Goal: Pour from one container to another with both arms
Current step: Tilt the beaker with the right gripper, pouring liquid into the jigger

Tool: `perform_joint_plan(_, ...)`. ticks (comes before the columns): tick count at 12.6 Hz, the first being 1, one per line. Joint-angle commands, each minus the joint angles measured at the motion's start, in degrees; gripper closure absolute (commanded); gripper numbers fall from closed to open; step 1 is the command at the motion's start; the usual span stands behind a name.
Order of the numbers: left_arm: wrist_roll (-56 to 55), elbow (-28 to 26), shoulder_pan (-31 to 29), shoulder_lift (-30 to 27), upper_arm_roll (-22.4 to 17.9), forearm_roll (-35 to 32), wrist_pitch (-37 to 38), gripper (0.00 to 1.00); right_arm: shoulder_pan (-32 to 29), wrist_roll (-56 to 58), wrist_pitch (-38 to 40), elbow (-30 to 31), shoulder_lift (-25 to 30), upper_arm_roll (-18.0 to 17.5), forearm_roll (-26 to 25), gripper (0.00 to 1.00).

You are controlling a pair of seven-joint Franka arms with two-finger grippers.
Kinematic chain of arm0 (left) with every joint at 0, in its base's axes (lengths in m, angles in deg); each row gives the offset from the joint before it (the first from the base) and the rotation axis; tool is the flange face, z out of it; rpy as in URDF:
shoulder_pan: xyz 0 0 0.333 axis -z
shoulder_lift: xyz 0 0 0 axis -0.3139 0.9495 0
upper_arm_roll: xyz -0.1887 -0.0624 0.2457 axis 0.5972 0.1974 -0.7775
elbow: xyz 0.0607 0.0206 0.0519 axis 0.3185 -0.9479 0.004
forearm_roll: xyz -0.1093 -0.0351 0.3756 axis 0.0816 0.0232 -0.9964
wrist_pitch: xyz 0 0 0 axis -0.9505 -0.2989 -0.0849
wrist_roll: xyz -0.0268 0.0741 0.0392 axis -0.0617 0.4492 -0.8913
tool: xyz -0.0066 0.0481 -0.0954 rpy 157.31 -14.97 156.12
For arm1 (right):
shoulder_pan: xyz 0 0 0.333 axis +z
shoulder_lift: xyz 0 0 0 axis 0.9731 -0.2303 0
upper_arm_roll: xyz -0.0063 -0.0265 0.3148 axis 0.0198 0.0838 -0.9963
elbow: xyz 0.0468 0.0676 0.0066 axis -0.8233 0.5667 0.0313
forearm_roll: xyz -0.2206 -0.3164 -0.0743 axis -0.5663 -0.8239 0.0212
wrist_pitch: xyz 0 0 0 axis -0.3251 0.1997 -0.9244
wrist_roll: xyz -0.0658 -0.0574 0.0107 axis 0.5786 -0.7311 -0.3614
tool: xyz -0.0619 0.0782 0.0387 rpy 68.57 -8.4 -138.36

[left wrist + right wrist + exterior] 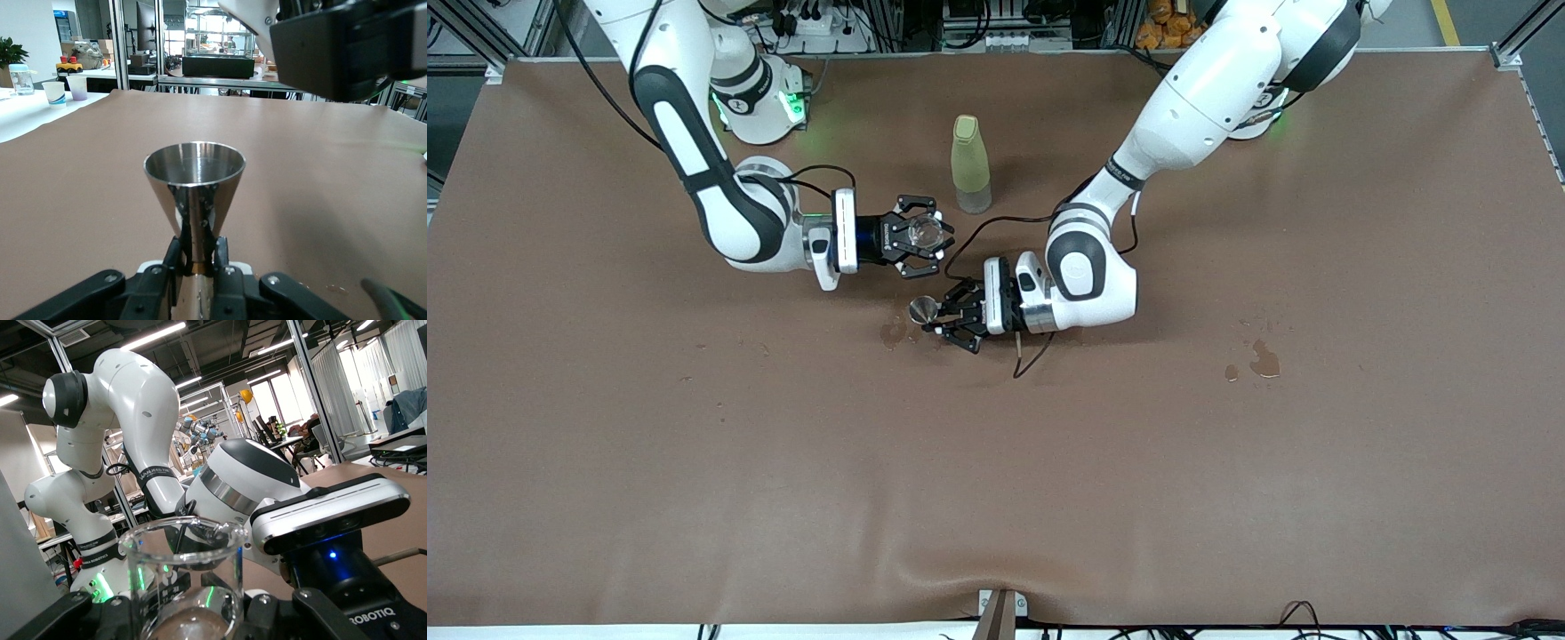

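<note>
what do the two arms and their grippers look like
Both arms are glossy white with rounded links and black joint bands. The right gripper and left gripper are black and skeletal, each behind a white wrist camera bar. Thin black cables trail along both. Green lights glow at the bases; "ROBOTIQ" is printed on one gripper.

Robotics lab: aluminium-framed workbenches, robot arms.

left hand clamped on the jigger, right hand clamped on the glass cup

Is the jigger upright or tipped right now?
Upright. The jigger stands vertical in the left tool, mouth level and facing up. The glass cup sits in the right tool.
</note>
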Motion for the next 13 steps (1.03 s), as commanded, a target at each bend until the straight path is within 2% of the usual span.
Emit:
perform_joint_plan(1,0.61,-0.30,-0.26,-0.09,0.32,0.93,-0.63,1.00,1.32,-5.97,-0.22,0.14,0.27,0.11,2.34,1.00)
perform_joint_plan(6,0.70,-1.53,-0.70,-0.35,0.32,0.93,-0.63,1.00,1.85,-13.44,-0.31,0.05,0.18,0.20,2.52,1.00)
perform_joint_plan(13,0.78,-3.55,-0.79,-1.50,0.40,1.02,-0.63,1.00,2.64,-21.62,-0.31,-0.04,-0.44,0.11,5.69,1.00)
